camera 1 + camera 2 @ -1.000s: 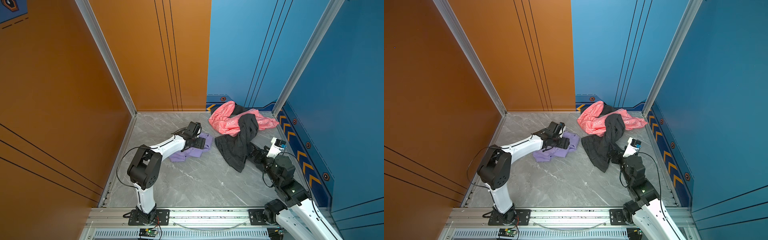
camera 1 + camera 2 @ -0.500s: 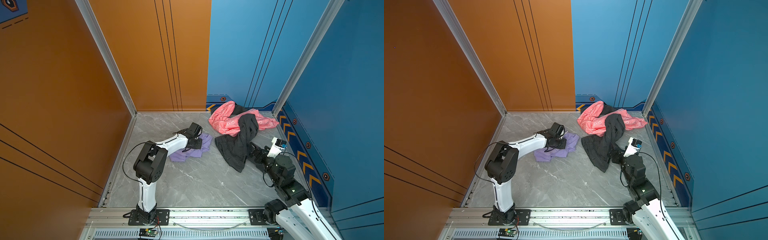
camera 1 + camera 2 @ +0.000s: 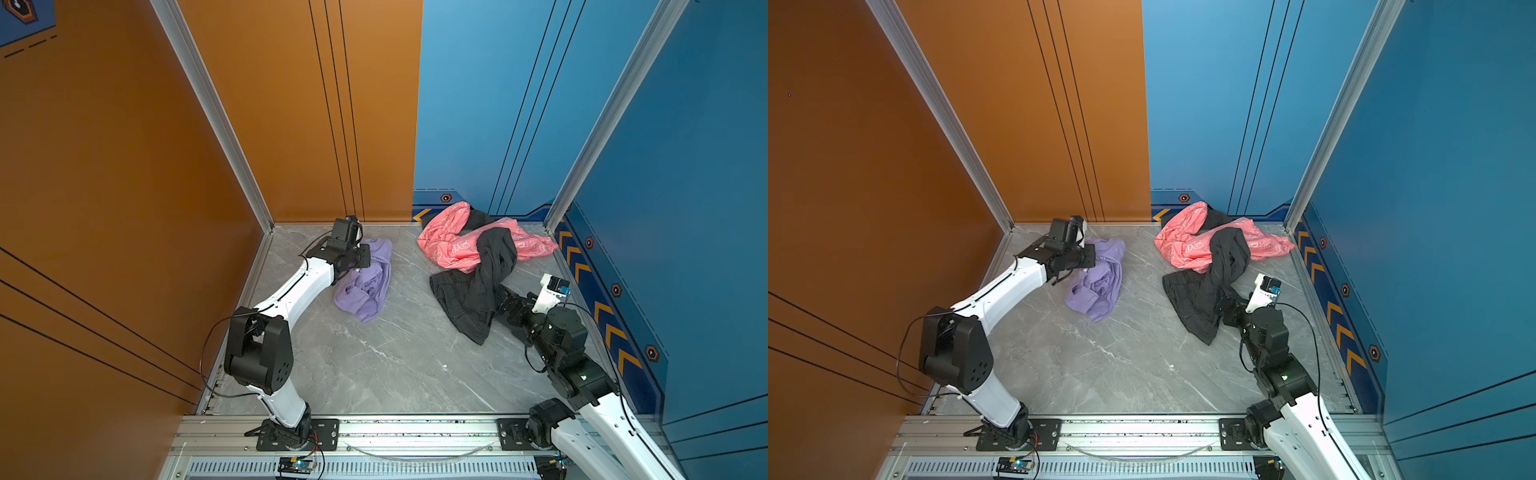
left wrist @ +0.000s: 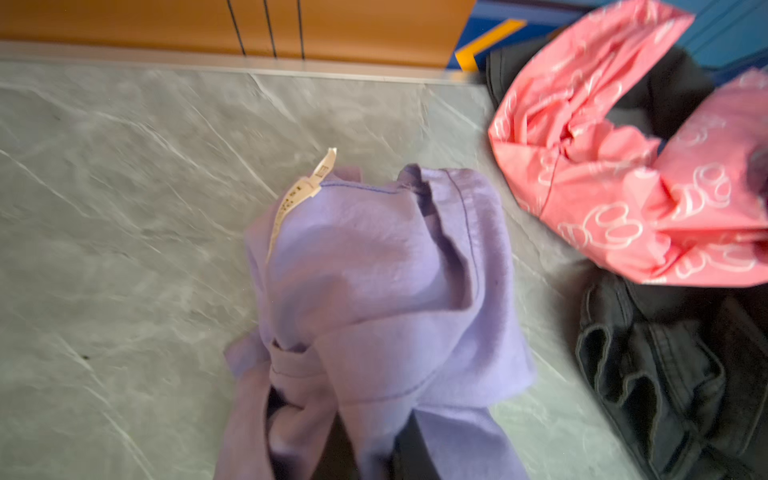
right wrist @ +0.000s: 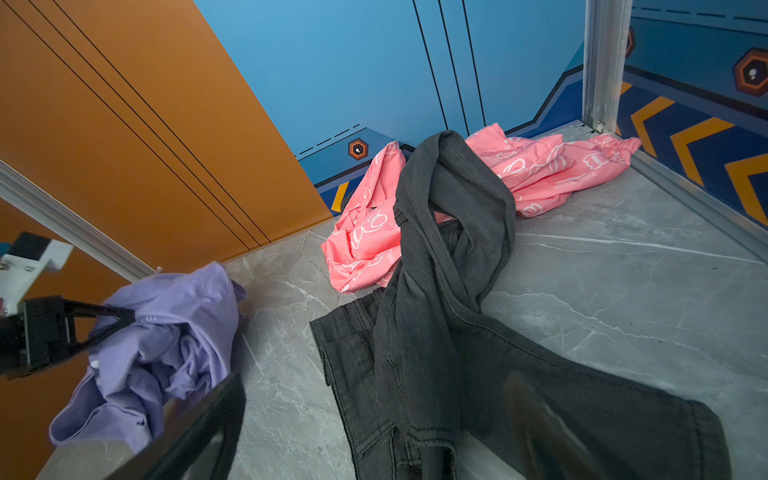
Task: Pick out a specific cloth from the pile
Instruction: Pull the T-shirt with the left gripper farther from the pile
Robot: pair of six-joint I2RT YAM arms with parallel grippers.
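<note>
- Right wrist view: the left gripper has its black fingers pressed together on a fold of the lavender T-shirt. The pinch sits at the bunched upper edge, which I judge gives a firm hold for dragging.
- The T-shirt lies crumpled on the grey marbled floor, well apart from the pile, so the separating looks mostly done. In the left wrist view its care label sticks up.
- In both top views the left arm rises from the front rail; its elbow is raised near the orange wall; its white forearm stretches toward the far corner.
- The right gripper is spread wide and empty, low at the dark grey jeans; whether it touches them I cannot tell. It is probably placed to keep the pile from following.
- The pink printed garment lies beyond, under the jeans; the right arm is folded low.
</note>
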